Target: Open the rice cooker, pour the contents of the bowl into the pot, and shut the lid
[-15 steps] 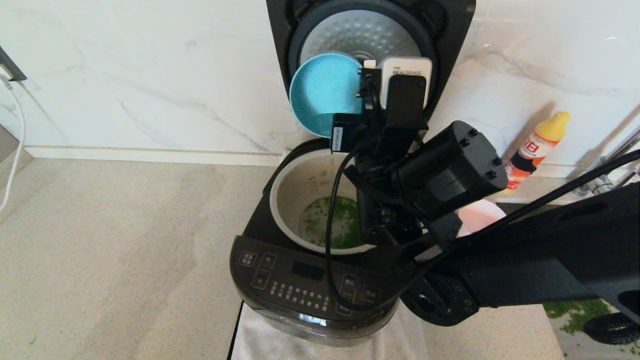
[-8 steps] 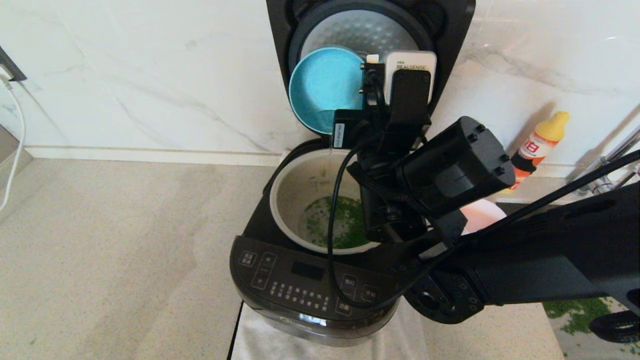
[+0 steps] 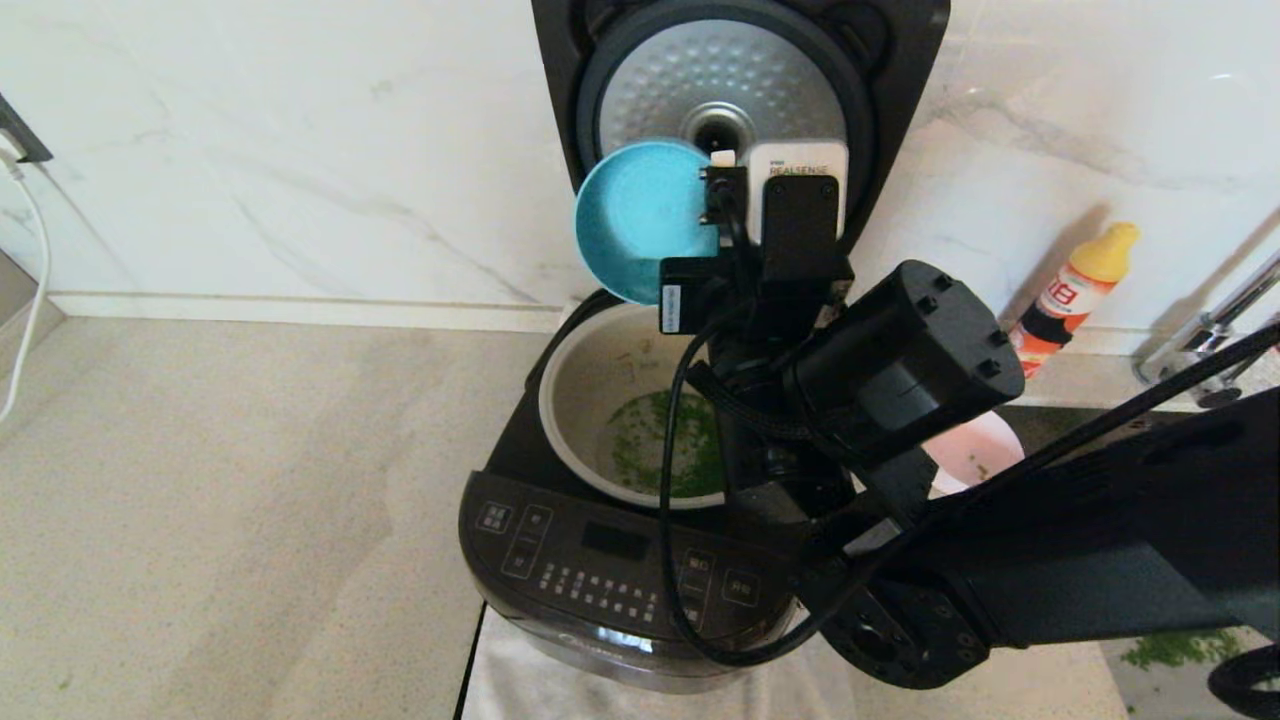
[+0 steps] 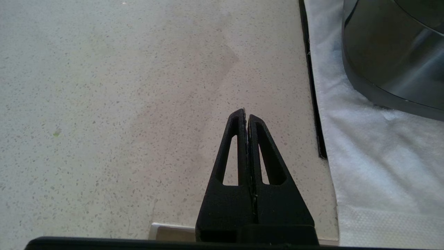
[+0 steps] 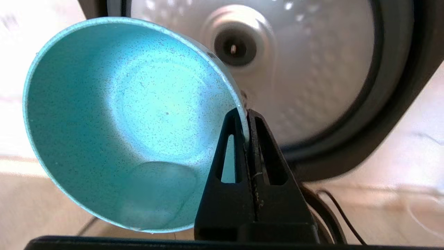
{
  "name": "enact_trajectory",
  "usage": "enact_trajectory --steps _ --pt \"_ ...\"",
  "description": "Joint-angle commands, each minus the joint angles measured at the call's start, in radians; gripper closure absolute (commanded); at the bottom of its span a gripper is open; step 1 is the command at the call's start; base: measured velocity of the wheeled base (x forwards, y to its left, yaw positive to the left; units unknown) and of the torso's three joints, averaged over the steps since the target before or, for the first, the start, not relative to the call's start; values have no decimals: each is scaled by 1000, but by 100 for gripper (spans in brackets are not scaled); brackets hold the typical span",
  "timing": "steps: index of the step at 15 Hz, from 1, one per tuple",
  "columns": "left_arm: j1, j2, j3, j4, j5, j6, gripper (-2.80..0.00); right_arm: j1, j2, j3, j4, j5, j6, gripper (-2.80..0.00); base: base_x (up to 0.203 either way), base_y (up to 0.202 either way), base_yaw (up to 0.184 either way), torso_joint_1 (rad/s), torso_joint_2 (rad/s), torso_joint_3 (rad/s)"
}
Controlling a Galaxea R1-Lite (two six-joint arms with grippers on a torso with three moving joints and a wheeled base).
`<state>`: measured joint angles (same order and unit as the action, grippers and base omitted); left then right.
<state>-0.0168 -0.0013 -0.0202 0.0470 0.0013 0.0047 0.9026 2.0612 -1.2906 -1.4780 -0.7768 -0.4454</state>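
The black rice cooker [image 3: 600, 560] stands with its lid [image 3: 720, 70] swung up, the dimpled silver disc facing me. Green bits [image 3: 650, 450] lie on the floor of the cream pot [image 3: 580, 390]. My right gripper [image 5: 247, 113] is shut on the rim of a turquoise bowl [image 3: 635, 215], tipped on its side above the pot's far edge; a little clear liquid still lies in the low side of this bowl [image 5: 121, 121]. A pale-pink bowl [image 3: 975, 455] with a few green specks sits right of the cooker, half hidden by my right arm. My left gripper [image 4: 245, 111] is shut on nothing, low over the counter beside the cooker's base [image 4: 392, 62].
An orange bottle with a yellow cap [image 3: 1075, 290] stands by the back wall, a tap [image 3: 1200, 360] beside it. A white cloth [image 3: 520, 670] lies under the cooker. Spilt green bits [image 3: 1170, 645] lie at the front right. A white cable [image 3: 30, 290] hangs at far left.
My right gripper with the turquoise bowl rose slightly, then dropped and shifted a little left, uncovering more of the lid's silver disc. More of the pink bowl shows now.
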Motion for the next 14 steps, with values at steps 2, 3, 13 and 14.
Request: enact_trajectory --steps 2,3,13,14 --pt "0 1 0 1 0 0 0 7 -60 11 134 -46 29 0 0 0 0 0 0 0" --pt "0 1 0 1 0 0 0 7 -80 10 203 -55 56 0 0 0 0 0 0 0" --pt "0 1 0 1 0 0 0 19 -355 -7 896 -115 408 0 0 0 0 0 0 0" --pt "0 1 0 1 0 0 0 19 -386 0 914 -125 409 0 0 0 0 0 0 0"
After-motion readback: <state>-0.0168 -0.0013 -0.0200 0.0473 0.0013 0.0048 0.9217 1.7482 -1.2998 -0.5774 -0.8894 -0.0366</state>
